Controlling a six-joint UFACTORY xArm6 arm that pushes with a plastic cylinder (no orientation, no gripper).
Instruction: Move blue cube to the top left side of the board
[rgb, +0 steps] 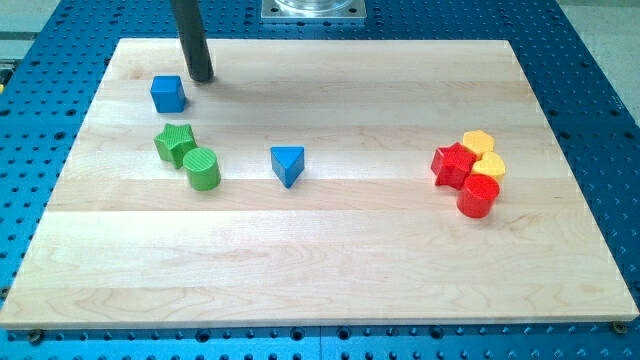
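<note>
The blue cube (168, 94) sits near the top left of the wooden board (320, 250). My tip (201, 78) rests on the board just above and to the right of the cube, a small gap apart from it. The dark rod rises from the tip out of the view's top.
A green star block (175, 143) and a green cylinder (202, 168) lie below the cube. A blue triangular block (288, 164) sits mid-board. At the right cluster a red star block (452, 164), a red cylinder (478, 196) and two yellow blocks (478, 142) (489, 165).
</note>
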